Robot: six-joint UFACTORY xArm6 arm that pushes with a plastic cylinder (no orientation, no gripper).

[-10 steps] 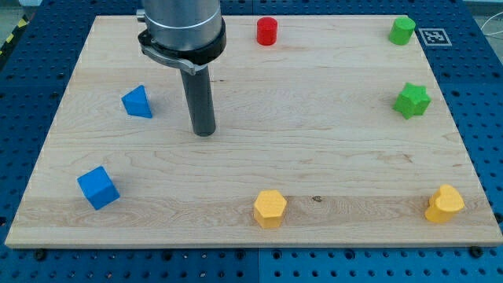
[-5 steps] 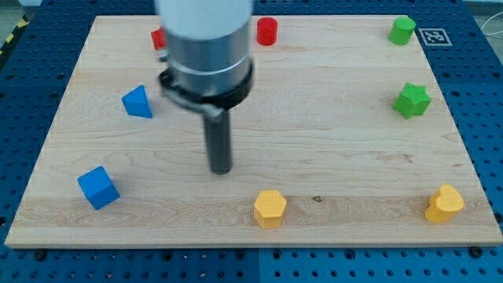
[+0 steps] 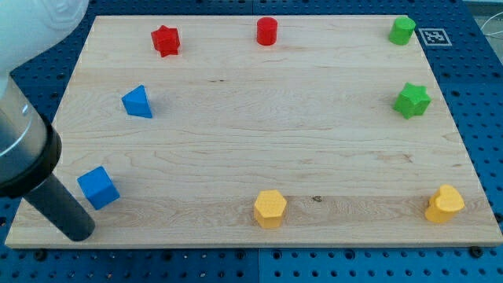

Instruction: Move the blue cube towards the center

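The blue cube (image 3: 98, 187) sits on the wooden board (image 3: 259, 118) near its bottom left corner. My tip (image 3: 78, 233) is at the board's bottom left edge, just below and a little left of the blue cube, with a small gap between them. The rod slants up to the view's left edge, where the arm's body fills the corner.
A blue triangular block (image 3: 137, 102) lies at the left. A red star (image 3: 165, 39) and a red cylinder (image 3: 267, 31) are at the top. Green blocks (image 3: 402, 30) (image 3: 412, 101) are at the right. A yellow hexagon (image 3: 269, 208) and a yellow heart (image 3: 445, 204) are at the bottom.
My tip has swept from the board's middle left down to the bottom left corner, below the blue cube. The red star is now uncovered. No block has moved.
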